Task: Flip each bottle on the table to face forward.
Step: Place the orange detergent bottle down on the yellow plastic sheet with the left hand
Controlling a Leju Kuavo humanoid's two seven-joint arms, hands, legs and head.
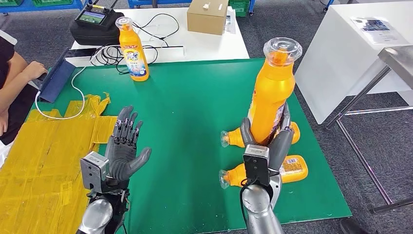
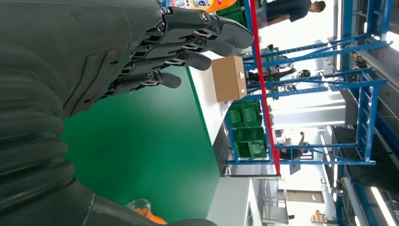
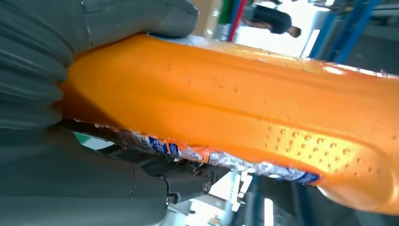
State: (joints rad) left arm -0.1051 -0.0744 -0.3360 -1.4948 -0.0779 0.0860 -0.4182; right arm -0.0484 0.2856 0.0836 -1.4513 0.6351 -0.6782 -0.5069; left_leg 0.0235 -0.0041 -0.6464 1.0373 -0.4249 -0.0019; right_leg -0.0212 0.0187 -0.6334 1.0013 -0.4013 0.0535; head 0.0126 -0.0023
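My right hand point(image 1: 265, 148) grips an orange bottle point(image 1: 272, 92) with a clear cap, held upright above the green mat point(image 1: 195, 112); up close the held bottle point(image 3: 235, 117) has its plain back toward the camera and the label edge under my fingers. Two more orange bottles lie on their sides on the mat: one point(image 1: 234, 137) behind the hand, one point(image 1: 292, 168) at its near right. A fourth bottle point(image 1: 132, 48) stands upright at the mat's far left, label facing me. My left hand point(image 1: 122, 146) hovers open over the mat's left part, fingers point(image 2: 188, 42) spread.
Yellow tape patches point(image 1: 44, 161) cover the table's left. A white table behind carries a black case point(image 1: 92, 24), cables point(image 1: 156, 29) and a cardboard box point(image 1: 207, 15). A person's arm point(image 1: 19, 78) rests at the far left. A white cabinet point(image 1: 350, 53) stands to the right.
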